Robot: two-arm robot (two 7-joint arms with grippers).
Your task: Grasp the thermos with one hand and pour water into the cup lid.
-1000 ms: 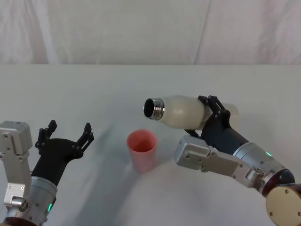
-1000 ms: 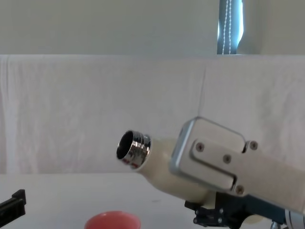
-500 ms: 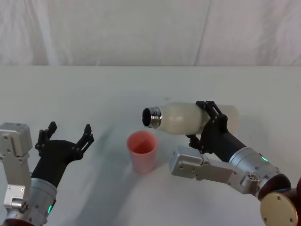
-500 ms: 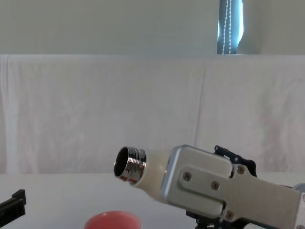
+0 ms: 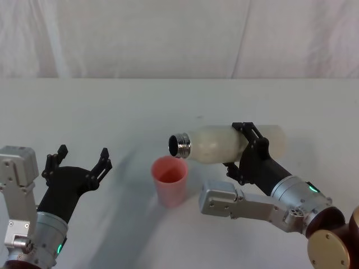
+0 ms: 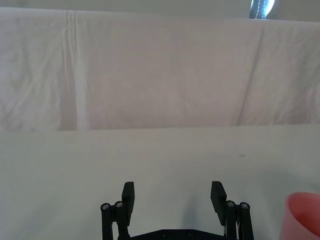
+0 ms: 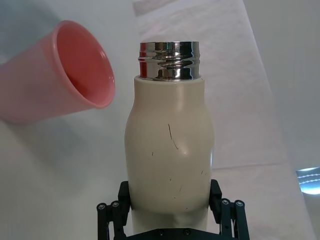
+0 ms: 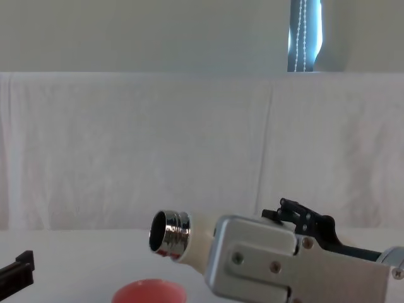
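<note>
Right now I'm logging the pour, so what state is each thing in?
thermos: uncapped, tipped near level, steel neck over the cup lid's rim
cup lid: upright on the table, open side up
right pincer: shut on the thermos body
left pincer: open, holding nothing, parked left of the cup lid

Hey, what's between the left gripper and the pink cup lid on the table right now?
Nothing: in the head view, only bare white table lies between the open left gripper and the cup lid. The thermos hangs on the cup lid's far side.
</note>
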